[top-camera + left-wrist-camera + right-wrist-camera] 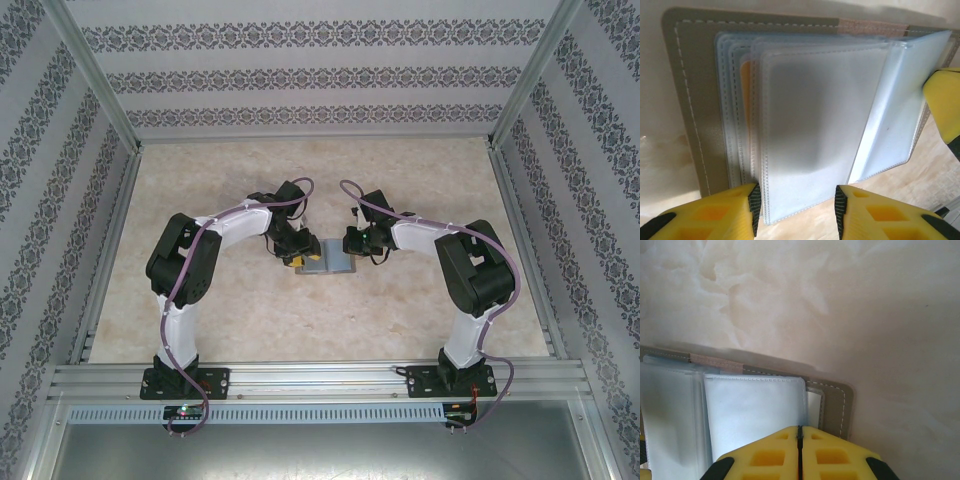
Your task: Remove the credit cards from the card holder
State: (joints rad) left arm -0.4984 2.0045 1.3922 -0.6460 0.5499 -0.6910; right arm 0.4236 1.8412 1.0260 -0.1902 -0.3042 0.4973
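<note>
Lab rig: aluminium-framed, wallpapered enclosure (320, 80)

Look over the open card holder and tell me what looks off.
Nothing is spilled or damaged. The card holder lies open with its clear sleeves fanned unevenly, one slanting sideways; an orange card edge peeks from a lower sleeve.

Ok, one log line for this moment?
card holder: open on table | left gripper: open, at clear sleeves | right gripper: shut, over card holder's right side | tan-gold card: inside sleeve
</note>
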